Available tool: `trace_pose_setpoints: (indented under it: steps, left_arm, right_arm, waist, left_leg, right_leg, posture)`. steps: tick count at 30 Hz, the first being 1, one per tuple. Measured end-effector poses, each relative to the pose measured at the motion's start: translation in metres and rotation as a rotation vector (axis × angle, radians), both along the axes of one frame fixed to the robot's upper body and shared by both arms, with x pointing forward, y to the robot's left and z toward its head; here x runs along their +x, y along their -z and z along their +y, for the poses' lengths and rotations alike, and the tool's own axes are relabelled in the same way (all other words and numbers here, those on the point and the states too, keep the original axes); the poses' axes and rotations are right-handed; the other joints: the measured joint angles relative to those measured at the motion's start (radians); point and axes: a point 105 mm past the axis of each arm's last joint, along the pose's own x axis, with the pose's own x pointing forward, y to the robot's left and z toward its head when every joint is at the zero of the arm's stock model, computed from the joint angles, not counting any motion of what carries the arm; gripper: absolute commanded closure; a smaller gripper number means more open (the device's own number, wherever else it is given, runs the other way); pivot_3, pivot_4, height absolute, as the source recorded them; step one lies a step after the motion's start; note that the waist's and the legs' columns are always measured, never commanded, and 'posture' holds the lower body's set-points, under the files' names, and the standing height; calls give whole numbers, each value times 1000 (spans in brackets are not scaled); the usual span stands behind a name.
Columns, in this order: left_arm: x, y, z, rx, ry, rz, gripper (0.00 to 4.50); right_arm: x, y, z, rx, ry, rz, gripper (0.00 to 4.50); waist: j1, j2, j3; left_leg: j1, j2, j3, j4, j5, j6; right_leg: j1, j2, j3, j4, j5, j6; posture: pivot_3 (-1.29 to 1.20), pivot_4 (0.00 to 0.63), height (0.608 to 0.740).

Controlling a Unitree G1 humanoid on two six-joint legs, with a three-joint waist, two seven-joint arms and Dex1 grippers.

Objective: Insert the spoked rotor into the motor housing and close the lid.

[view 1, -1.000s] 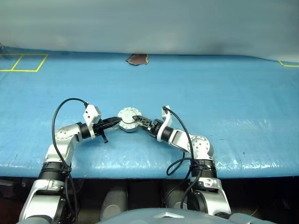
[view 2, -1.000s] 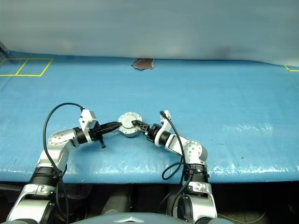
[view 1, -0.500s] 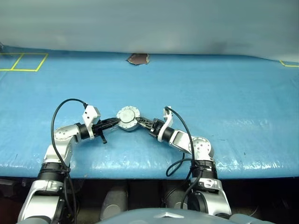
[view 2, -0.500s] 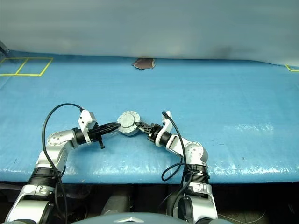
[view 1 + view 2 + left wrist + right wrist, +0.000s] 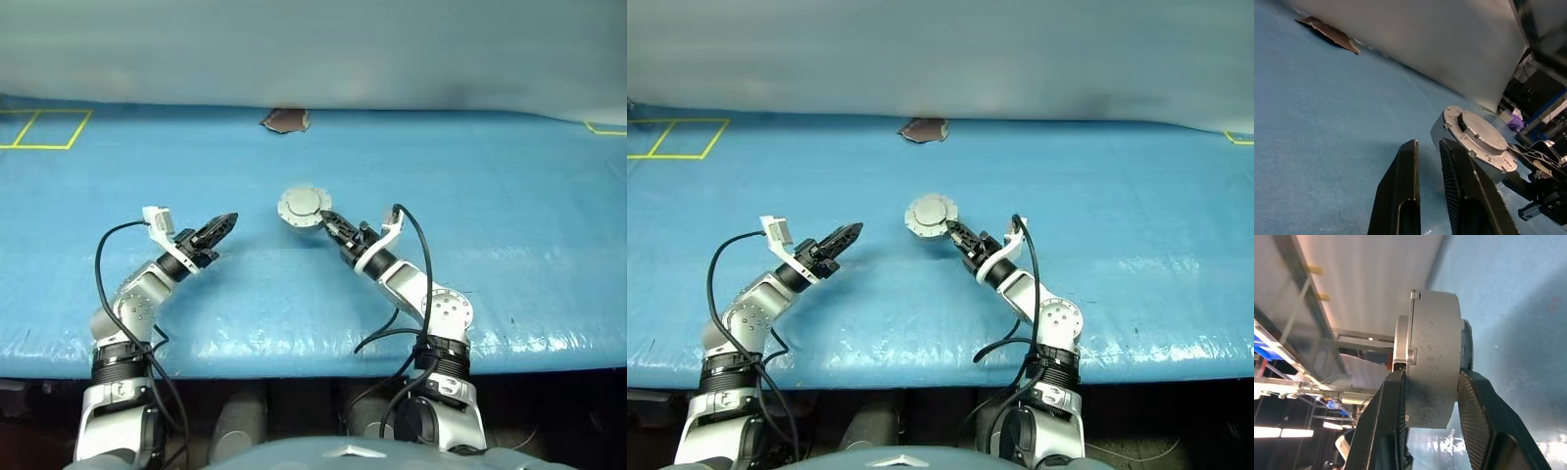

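Observation:
The motor housing (image 5: 305,208) is a short silver-grey can held off the blue table (image 5: 509,215), seen side-on in the right wrist view (image 5: 1432,357). Its lid (image 5: 1483,136) lies flat on top, closed. My right gripper (image 5: 328,220) is shut on the housing, with one finger (image 5: 1388,421) on each flat face. My left gripper (image 5: 225,223) hovers apart to the housing's left, pointing toward it. Its fingers (image 5: 1400,196) stand slightly open with nothing between them. The spoked rotor is hidden.
A brown patch (image 5: 285,120) lies at the table's far edge against the grey backdrop. Yellow tape squares (image 5: 39,127) mark the far left corner and a yellow mark (image 5: 605,130) the far right. The table's front edge (image 5: 294,343) runs just before my arms.
The right gripper closed on the housing and lifted it up and farther away. The left gripper drew back to the left, rolled its wrist and opened a little.

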Motion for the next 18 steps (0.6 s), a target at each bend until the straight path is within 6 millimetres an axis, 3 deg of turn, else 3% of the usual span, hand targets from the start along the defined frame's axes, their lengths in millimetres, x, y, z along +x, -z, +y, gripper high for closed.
trace_pose_setpoints:
  steps: [5,8,14,18]
  left_arm:
    - [-11,-3,-16,-213,60,63,845]
    - [-17,-10,-31,-306,121,78,22]
    - [-25,-19,-46,-426,237,133,22]
    - [-20,-31,-44,-486,248,120,22]
  right_arm:
    - [-3,-31,6,38,-28,-109,3346]
    - [-7,-37,17,23,-70,-138,3346]
    - [-13,-33,29,0,-121,-131,3346]
    - [-20,-27,35,-14,-145,-124,3346]
  waist:
    - [-4,0,0]
    - [-2,0,0]
    - [-2,0,0]
    - [0,0,0]
  left_leg:
    - [0,0,0,1,0,0]
    - [0,0,0,2,0,0]
    - [0,0,0,4,0,0]
    - [0,0,0,4,0,0]
  right_leg:
    - [1,0,0,0,0,0]
    - [1,1,0,0,-1,-1]
    - [2,1,1,0,-1,-3]
    - [2,1,1,0,-2,-3]
  posture:
    - [0,150,740]
    - [0,150,740]
    - [0,150,740]
    - [0,150,740]
